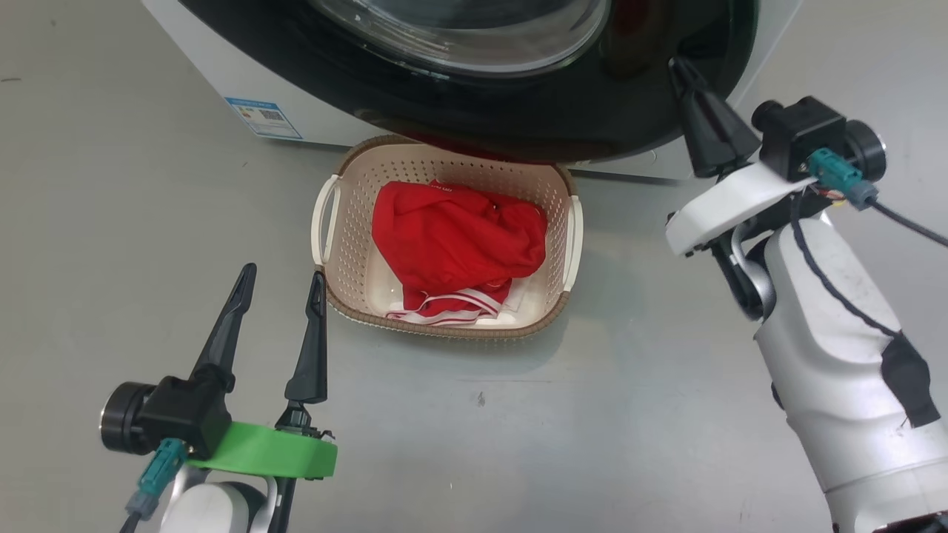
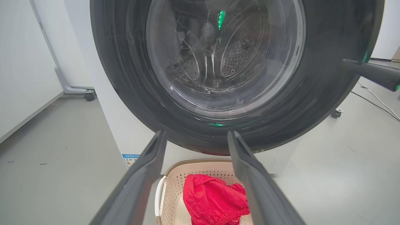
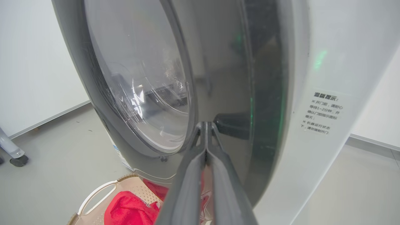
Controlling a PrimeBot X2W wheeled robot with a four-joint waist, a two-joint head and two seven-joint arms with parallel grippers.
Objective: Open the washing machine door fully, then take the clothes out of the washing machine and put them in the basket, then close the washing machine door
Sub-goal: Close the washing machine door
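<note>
At door's right rim | my right end effector (image 1: pixel 679 68) clenched, empty, tips against washing machine door (image 1: pixel 518 118), lying straight ahead, seemingly near flush | left end effector (image 1: pixel 284 274) released, farther off | red jersey (image 1: pixel 455 237) in basket (image 1: pixel 444 329)

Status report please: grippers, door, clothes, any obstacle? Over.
Left gripper open, empty, near cream perforated plastic basket. Right gripper shut, tips at glossy black rim of round glass door; door looks about closed. Red jersey lies in basket. No obstacle seen.
</note>
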